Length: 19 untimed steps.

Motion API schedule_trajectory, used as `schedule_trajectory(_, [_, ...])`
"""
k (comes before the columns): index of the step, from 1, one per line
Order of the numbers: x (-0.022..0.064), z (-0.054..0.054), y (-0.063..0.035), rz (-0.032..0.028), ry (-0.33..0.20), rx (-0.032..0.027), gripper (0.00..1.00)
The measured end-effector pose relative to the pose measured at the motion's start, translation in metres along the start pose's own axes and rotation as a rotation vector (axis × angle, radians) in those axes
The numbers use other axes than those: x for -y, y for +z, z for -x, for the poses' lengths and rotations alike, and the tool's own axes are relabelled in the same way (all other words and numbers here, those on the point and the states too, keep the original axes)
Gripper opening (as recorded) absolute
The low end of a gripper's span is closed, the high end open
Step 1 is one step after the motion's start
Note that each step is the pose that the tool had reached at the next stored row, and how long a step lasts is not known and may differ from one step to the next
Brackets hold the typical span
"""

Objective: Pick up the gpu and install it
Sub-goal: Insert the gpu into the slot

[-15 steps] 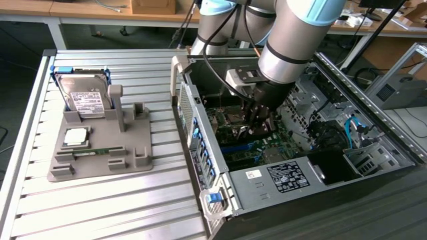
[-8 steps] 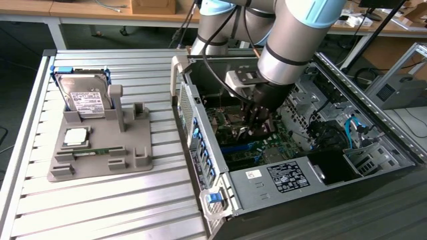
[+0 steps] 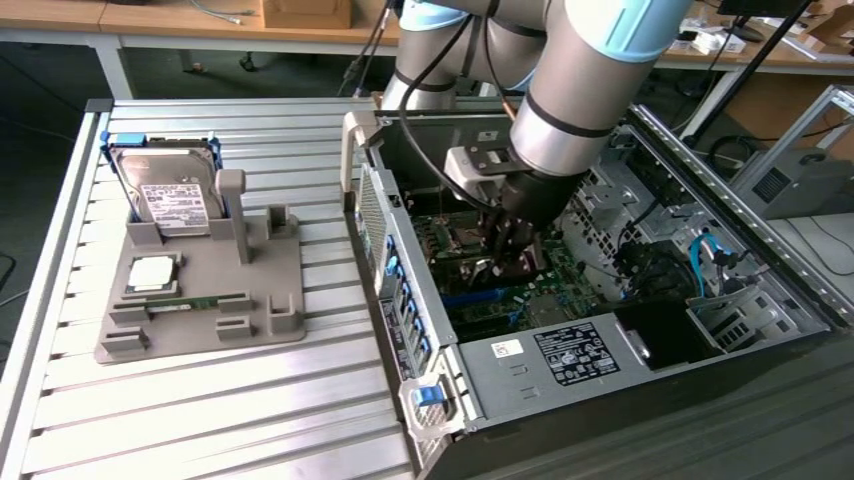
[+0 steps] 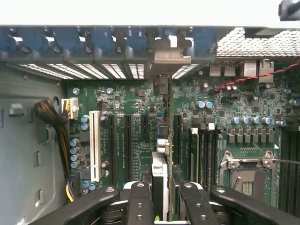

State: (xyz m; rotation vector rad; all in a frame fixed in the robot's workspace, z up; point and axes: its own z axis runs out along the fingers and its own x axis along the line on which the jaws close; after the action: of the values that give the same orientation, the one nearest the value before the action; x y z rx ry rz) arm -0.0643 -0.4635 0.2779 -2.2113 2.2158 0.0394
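- My black two-fingered gripper [image 4: 161,199] grasps the thin flat gpu [image 4: 161,140] edge-on, silver bracket toward the open computer case's rear wall [image 4: 117,37].
- Its long axis runs along the green motherboard's [image 4: 136,136] slots, directly beneath my fingers.

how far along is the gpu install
Picked up: the gpu stands on edge between the gripper fingers, inside the computer case, its bracket by the rear slots. In hand: holding it over the motherboard. Left: whether it is fully seated cannot be told.

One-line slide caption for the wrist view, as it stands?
Gripper holds the gpu edge-on above the motherboard, its metal bracket at the case's rear slot openings.
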Motion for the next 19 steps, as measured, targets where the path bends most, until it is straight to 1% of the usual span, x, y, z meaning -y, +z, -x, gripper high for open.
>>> schedule_trajectory(8, [-0.0013,0.0015,0.0016,0.0,0.0,0.0001,0.27])
schedule_trajectory(13, [-0.0069,0.0015,0.0025,-0.0001,0.0,-0.0001,0.27])
schedule_trajectory(19, [-0.0071,0.0013,0.0035,0.0,0.0,-0.0001,0.27])
